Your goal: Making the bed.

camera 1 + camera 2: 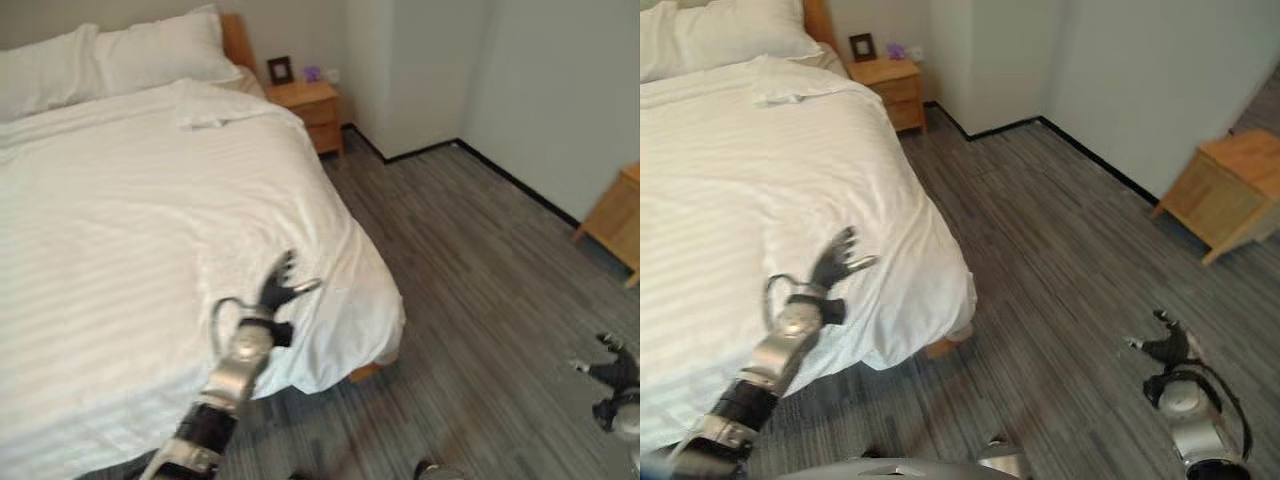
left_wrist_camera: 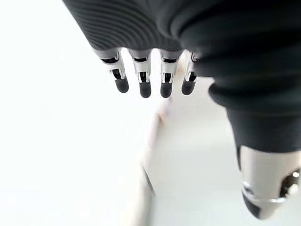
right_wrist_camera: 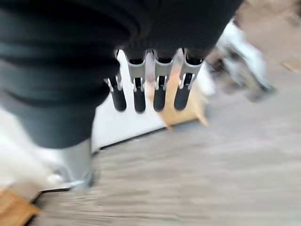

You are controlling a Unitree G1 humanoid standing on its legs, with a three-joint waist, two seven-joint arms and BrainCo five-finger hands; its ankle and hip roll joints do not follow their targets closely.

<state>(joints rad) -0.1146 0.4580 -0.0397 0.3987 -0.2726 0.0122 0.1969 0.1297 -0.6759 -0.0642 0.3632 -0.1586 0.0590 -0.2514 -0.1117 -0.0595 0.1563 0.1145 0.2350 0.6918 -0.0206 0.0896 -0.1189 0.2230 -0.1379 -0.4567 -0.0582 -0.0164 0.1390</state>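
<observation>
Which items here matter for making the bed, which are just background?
Job:
- white duvet, spread over the bed
- pillows at the headboard
- left hand, open over the duvet's corner
- right hand, open, over the floor

Background:
- bedside table
- picture frame on it
- wooden cabinet by the wall

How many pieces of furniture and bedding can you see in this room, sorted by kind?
Beds: 1, with a white duvet
Pillows: 2
Wooden nightstands by the bed: 1
Wooden cabinets by the far wall: 1
Picture frames: 1
Total: 6
</observation>
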